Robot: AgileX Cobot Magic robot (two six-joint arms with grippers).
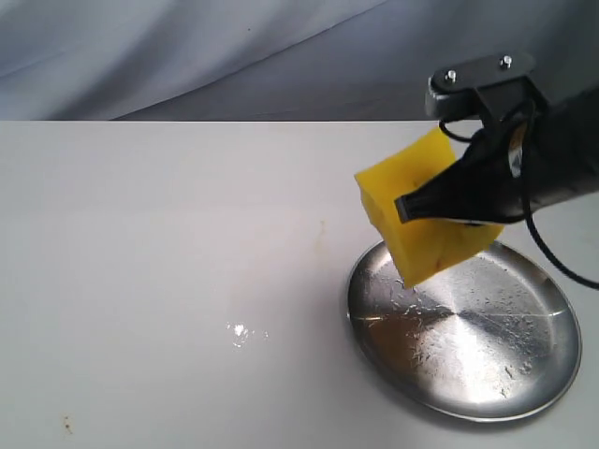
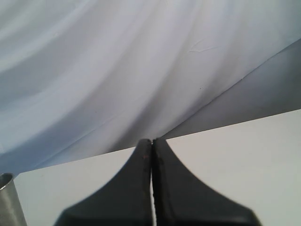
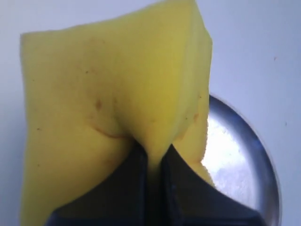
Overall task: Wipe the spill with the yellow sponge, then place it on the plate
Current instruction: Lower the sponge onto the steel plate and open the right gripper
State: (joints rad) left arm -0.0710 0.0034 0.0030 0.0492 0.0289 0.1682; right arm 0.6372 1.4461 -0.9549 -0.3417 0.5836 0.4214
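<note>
The yellow sponge (image 1: 421, 210) hangs tilted in the air over the left rim of the silver plate (image 1: 524, 374). My right gripper (image 1: 404, 208) is shut on it and pinches its middle. In the right wrist view the sponge (image 3: 94, 94) fills most of the picture, squeezed at the right gripper (image 3: 153, 150), with the plate (image 3: 244, 155) below and beside it. The spill (image 1: 241, 333) shows as a small glossy wet patch on the white table, left of the plate. My left gripper (image 2: 152, 140) is shut on nothing and is out of the exterior view.
Water droplets speckle the plate. A faint amber mark (image 1: 321, 229) and a small brown speck (image 1: 66, 426) lie on the table. Grey cloth (image 1: 187, 47) hangs behind the table's far edge. A metal cylinder (image 2: 9, 202) shows at the edge of the left wrist view.
</note>
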